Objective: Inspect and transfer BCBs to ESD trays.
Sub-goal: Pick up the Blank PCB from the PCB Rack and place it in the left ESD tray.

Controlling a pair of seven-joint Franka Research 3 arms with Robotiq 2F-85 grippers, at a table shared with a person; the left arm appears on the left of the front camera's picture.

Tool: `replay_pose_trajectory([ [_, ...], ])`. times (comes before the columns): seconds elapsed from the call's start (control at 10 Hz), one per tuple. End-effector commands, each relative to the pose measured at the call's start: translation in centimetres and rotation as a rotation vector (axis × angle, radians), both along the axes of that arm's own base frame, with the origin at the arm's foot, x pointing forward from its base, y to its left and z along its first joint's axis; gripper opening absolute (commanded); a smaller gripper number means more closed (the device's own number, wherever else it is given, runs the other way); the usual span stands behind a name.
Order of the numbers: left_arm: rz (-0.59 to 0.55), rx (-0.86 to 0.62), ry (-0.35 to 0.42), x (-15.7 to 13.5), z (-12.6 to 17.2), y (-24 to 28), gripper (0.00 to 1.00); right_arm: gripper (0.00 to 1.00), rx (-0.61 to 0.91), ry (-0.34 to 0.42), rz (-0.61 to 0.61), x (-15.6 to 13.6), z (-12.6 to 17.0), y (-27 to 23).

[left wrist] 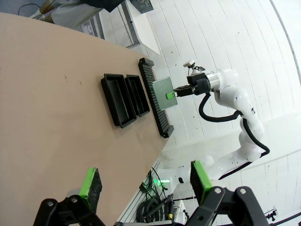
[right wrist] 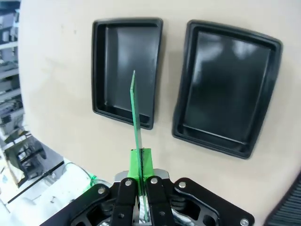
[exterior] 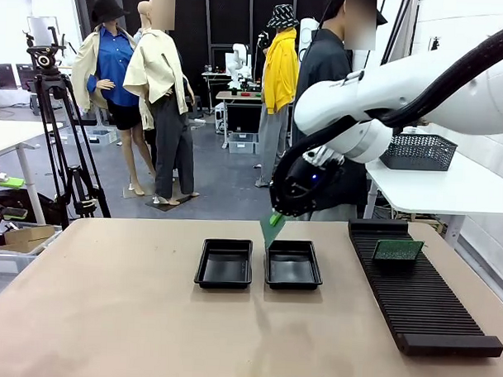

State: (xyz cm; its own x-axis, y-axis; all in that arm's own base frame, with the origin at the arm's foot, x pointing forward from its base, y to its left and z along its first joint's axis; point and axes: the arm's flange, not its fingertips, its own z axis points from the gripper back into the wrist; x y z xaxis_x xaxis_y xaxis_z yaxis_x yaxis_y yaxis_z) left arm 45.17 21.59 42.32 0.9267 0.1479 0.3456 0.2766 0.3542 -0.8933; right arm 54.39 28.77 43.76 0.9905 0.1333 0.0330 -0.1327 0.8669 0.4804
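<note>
Right end effector (exterior: 277, 216) is closed on one edge of a green circuit board (exterior: 271, 230), with its green-padded fingers pressed against both faces. The board hangs down from the grip at a slight tilt, in the air above the bench (exterior: 106, 316) and touching nothing else. In the front view it sits over the far ends of two black trays, about level with the gap between them. From the right wrist it shows edge-on as a thin green line that crosses the rim of the tray farther from the rack (right wrist: 124, 70). The tray nearer the rack (right wrist: 225, 84) lies just beside that one, and the two are parallel with a narrow strip of bench between them.

To the right of the trays is a long black ribbed rack (exterior: 421, 298). A second board (exterior: 398, 250) stands upright in the slots at its far end.

Left end effector (left wrist: 145, 181) is wide open, its two green pads well apart, and it is held well above the bench and away from the trays.

A person in a dark top (exterior: 326, 67) stands at the far side, partly hidden by the right arm. Behind them, a grey mesh basket (exterior: 418, 151) sits on a white table (exterior: 450, 191).
</note>
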Motion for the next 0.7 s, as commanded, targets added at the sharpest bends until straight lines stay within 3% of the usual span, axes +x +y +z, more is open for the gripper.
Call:
replay_pose_trajectory([
  [0.0, 0.009, 0.003, 0.015, -0.1, 0.2, 0.0, 1.00, 0.00, 0.035, 0.023, -0.015, 0.5, -1.7, 1.8],
  [0.6, 0.009, 0.003, 0.015, -0.1, 0.2, 0.0, 1.00, 0.00, 0.009, 0.052, 0.036, 1.0, -5.3, 6.7],
])
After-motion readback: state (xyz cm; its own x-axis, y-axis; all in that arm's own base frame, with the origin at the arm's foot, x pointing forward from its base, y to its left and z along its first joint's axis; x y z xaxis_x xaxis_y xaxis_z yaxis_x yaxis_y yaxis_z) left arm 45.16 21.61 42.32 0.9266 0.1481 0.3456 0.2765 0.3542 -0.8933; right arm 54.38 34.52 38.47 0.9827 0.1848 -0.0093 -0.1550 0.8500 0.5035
